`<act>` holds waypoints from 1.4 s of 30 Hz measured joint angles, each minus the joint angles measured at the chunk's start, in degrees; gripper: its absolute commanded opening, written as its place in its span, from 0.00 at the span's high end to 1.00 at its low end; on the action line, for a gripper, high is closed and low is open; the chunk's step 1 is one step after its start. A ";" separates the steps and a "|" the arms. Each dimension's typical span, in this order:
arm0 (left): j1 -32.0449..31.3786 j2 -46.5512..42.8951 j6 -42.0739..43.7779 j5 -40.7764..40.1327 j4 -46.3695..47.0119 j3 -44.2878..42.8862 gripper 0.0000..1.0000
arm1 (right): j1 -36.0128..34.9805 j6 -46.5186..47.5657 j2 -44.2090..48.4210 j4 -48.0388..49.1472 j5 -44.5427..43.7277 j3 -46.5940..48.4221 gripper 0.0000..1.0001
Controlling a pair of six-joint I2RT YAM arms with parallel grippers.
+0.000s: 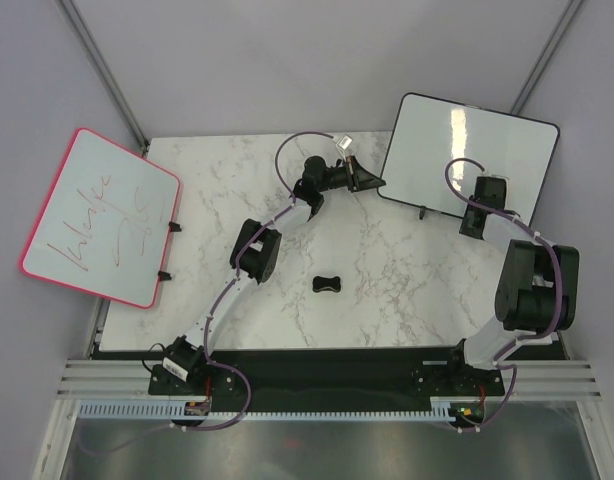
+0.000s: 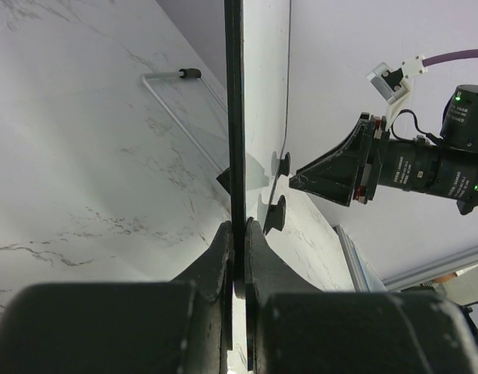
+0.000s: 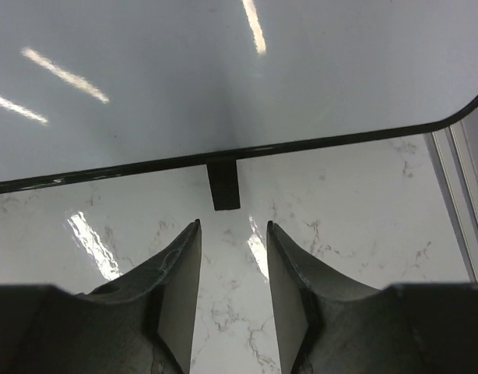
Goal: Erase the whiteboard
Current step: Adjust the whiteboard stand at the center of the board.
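Top external view: the whiteboard sits at the far right of the marble table, with its right side reaching past the table edge. Its black-framed face is turned upward and shows only glare from the lights. No writing is visible on it in any view, so the erasing is judged complete or nearly so.

The left gripper is at the board's left edge. In the left wrist view its fingers are pressed together on the thin black frame, which is seen edge-on between them. This hold is kept while the right gripper closes in at the near edge.

The right gripper is at the board's near edge, just short of the frame. In the right wrist view its fingertips stand partly apart with bare marble between them and nothing held. They point at a small black tab that projects from the frame. Whether the gripper is to take hold of that tab cannot be told.

A small black bone-shaped object, possibly the eraser, lies on the table well apart from both grippers. A pink-framed board with red scribbles overhangs the left side of the table, outside the working area.
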State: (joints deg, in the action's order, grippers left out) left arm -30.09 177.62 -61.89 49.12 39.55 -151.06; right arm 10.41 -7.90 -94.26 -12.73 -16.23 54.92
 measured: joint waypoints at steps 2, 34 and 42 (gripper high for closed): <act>0.00 0.00 0.00 0.00 0.00 0.00 0.98 | 0.00 1.22 -0.39 1.90 0.44 -0.07 0.57; 0.00 0.00 -0.44 -0.15 0.85 0.39 0.98 | 0.70 4.55 -4.39 10.38 2.93 -0.20 0.91; 0.00 0.00 -0.74 -0.39 1.84 0.96 0.81 | 0.70 4.52 -4.39 11.19 3.17 -0.90 1.00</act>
State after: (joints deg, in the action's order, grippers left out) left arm -30.09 177.62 -62.63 48.73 41.39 -150.10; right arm 11.11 -3.38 -98.65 -1.54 -13.06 54.02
